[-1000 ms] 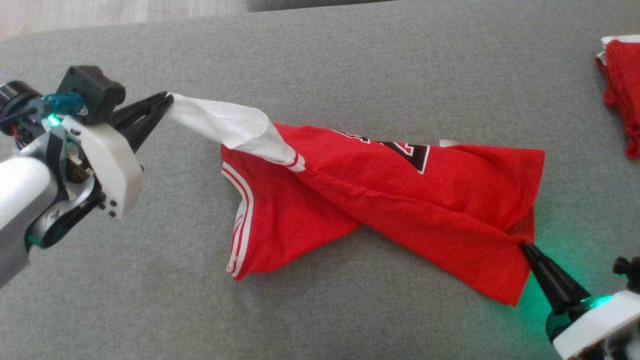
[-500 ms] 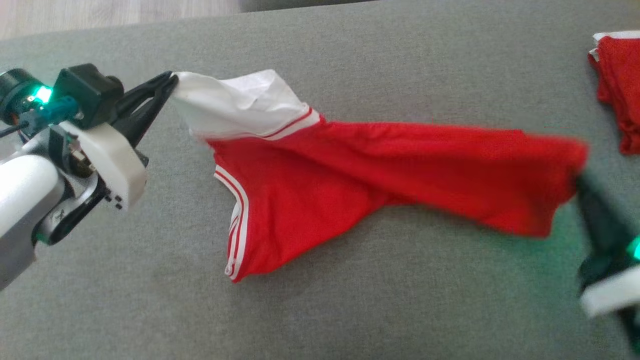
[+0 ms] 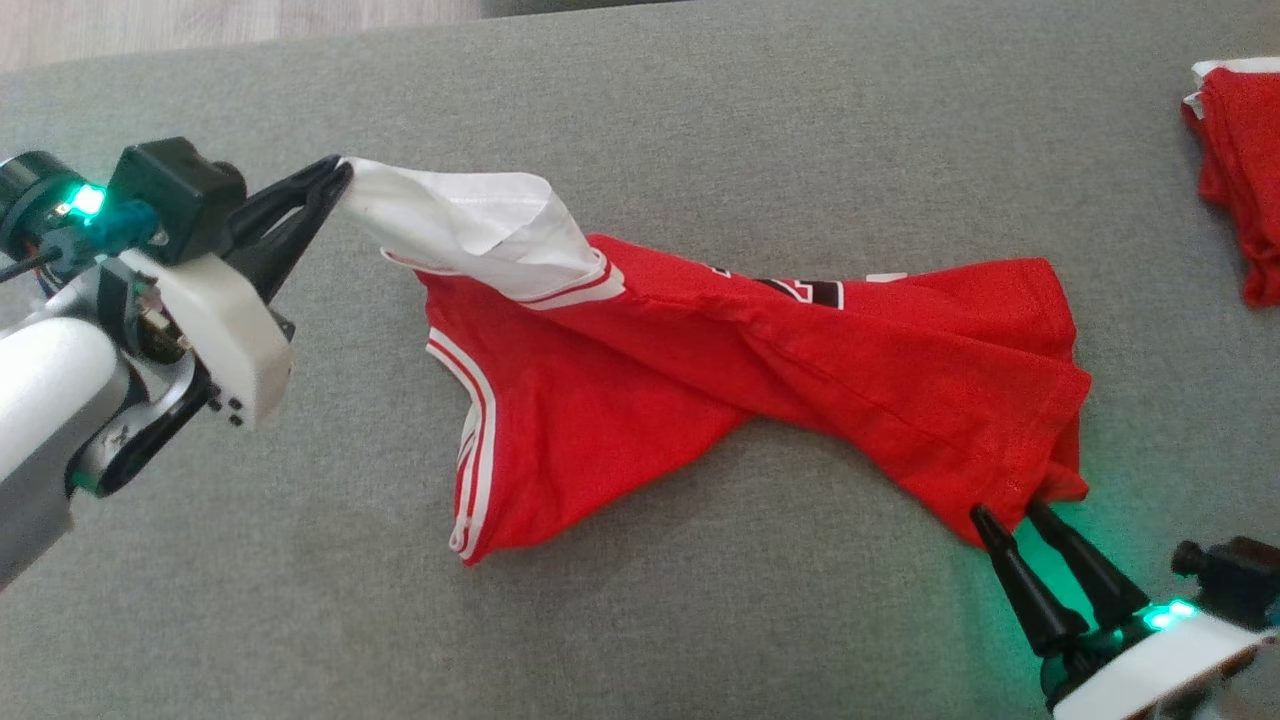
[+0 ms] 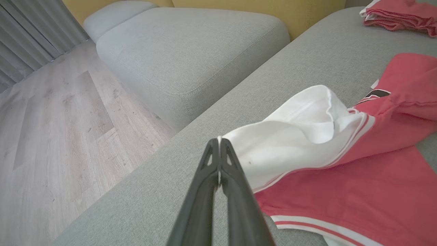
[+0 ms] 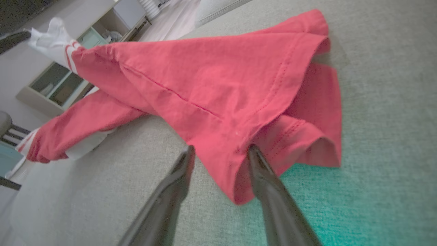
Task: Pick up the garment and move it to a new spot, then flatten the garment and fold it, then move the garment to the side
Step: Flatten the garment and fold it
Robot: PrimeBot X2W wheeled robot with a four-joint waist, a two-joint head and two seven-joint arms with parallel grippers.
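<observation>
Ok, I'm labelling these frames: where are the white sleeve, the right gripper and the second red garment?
white sleeve (image 3: 470, 225), head view, middle of the white cloth.
right gripper (image 3: 1006, 508), head view, midway between its fingertips.
second red garment (image 3: 1240, 170), head view, red cloth near the right edge.

From the head we look steeply down on the grey sofa seat (image 3: 700, 120), with wood floor (image 3: 200, 25) past its far edge. From the left wrist we look low along the left gripper (image 4: 219, 141) toward that far edge. From the right wrist we sit close over the red garment (image 5: 205, 75), which all three views share.
</observation>
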